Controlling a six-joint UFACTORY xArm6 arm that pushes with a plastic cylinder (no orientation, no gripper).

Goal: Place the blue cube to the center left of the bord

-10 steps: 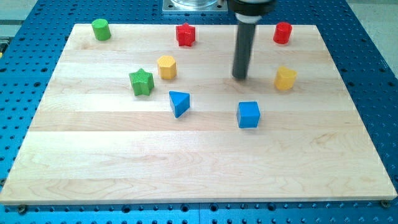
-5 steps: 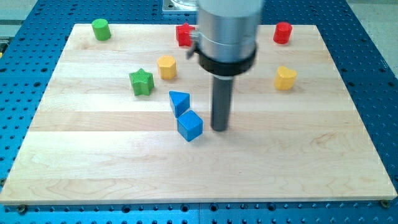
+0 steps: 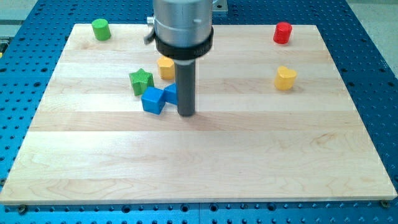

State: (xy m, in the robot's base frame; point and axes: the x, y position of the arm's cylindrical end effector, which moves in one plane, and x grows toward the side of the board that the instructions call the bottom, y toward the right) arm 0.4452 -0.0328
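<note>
The blue cube (image 3: 153,100) lies left of the board's middle, just below the green star (image 3: 141,81). My tip (image 3: 186,114) rests on the board right of the cube. The blue triangular block (image 3: 170,93) sits between the cube and the rod, touching the cube and partly hidden by the rod. The yellow hexagonal block (image 3: 165,67) stands just above them, partly hidden by the arm.
A green cylinder (image 3: 100,29) stands at the top left, a red cylinder (image 3: 282,32) at the top right, and a yellow heart-shaped block (image 3: 285,78) at the right. The arm's body hides the red star. The wooden board (image 3: 199,168) ends near the view's bottom.
My tip has swept left, pushing the blue cube and the blue triangular block left and up, close to the green star. The arm now hides the red star.
</note>
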